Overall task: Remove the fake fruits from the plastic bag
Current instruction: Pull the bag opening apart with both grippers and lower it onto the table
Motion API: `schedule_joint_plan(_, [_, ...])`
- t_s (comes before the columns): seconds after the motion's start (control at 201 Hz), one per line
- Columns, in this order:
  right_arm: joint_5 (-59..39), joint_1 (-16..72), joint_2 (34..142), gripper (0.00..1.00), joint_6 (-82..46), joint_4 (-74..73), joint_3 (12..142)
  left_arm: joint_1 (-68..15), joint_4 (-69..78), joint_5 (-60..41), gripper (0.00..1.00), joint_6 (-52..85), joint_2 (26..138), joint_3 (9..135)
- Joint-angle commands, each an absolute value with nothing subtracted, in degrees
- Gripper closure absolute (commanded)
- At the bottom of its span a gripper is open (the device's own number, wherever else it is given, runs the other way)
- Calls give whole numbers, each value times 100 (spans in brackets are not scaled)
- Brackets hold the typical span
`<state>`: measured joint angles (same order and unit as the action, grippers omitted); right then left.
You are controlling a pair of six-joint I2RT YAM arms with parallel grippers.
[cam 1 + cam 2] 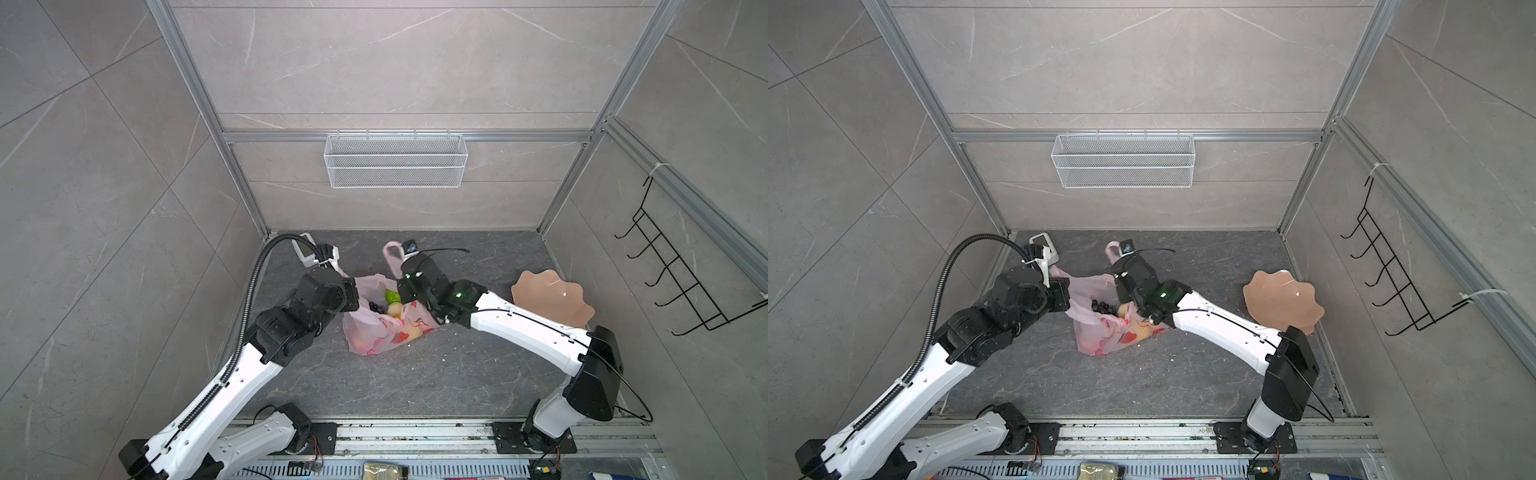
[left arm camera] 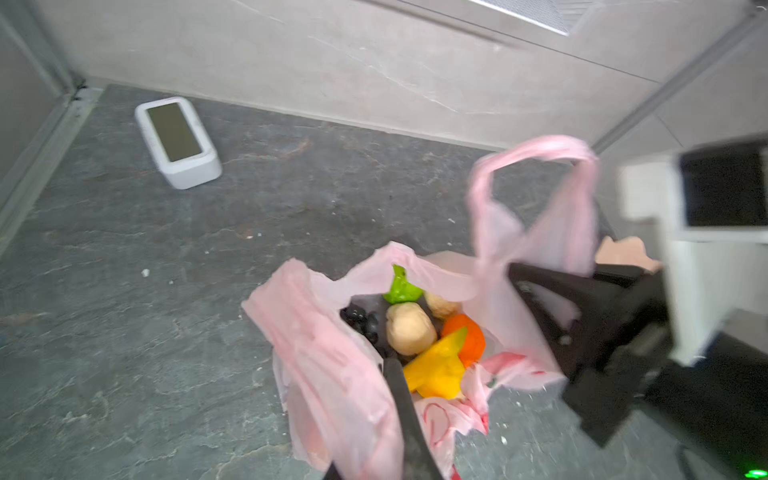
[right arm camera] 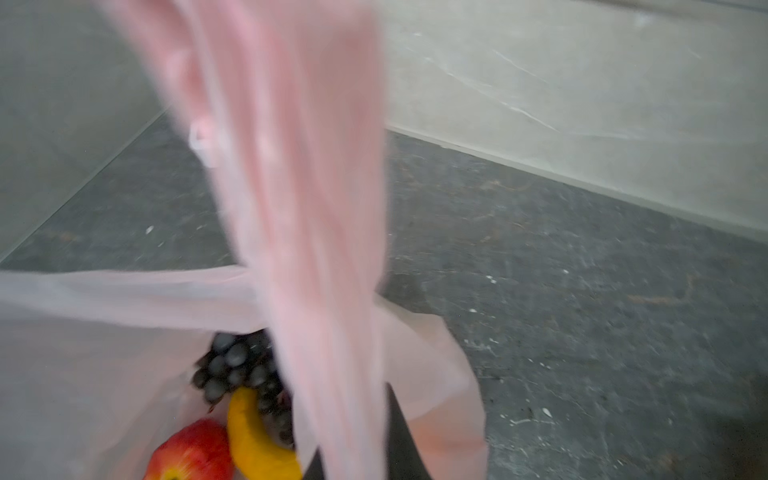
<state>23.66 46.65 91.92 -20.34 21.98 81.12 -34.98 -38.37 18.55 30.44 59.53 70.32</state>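
Plastic bag [image 1: 370, 332] sits mid-table, mouth open. Its red printing is too crumpled to read. Left gripper [image 1: 353, 296] is clamped on the bag's left edge. Right gripper [image 3: 353, 453] is pinched on 1 loop handle [image 2: 536, 158].

Fake fruits, all inside the bag, 7 counted:
- 1 green piece [image 2: 400, 289]
- 2 beige pieces [image 2: 409, 332]
- 1 orange piece [image 2: 471, 336]
- 1 banana [image 3: 253, 440]
- 1 grape bunch [image 3: 237, 370]
- 1 red piece [image 3: 191, 453]

1 peach plate [image 1: 552, 303] lies well apart, right.

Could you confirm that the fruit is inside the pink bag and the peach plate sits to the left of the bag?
Not quite: in both top views the plate sits to the right of the bag. The fruit is indeed inside the bag.
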Motion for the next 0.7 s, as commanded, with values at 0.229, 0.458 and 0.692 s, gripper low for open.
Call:
schedule_joint_plan(0.229, [711,3098,8637,100,-3856,1215,8175,-1642,-3354,133,100,3129,8344,9925])
schedule_joint_plan(0.458, [782,3006,7778,100,-3863,585,7432,-1654,-2232,-467,100,2803,7785,9580])
schedule_joint_plan(0.692, [310,3031,7061,100,-4740,-465,5091,-1652,-1280,-455,100,3459,5827,6221])
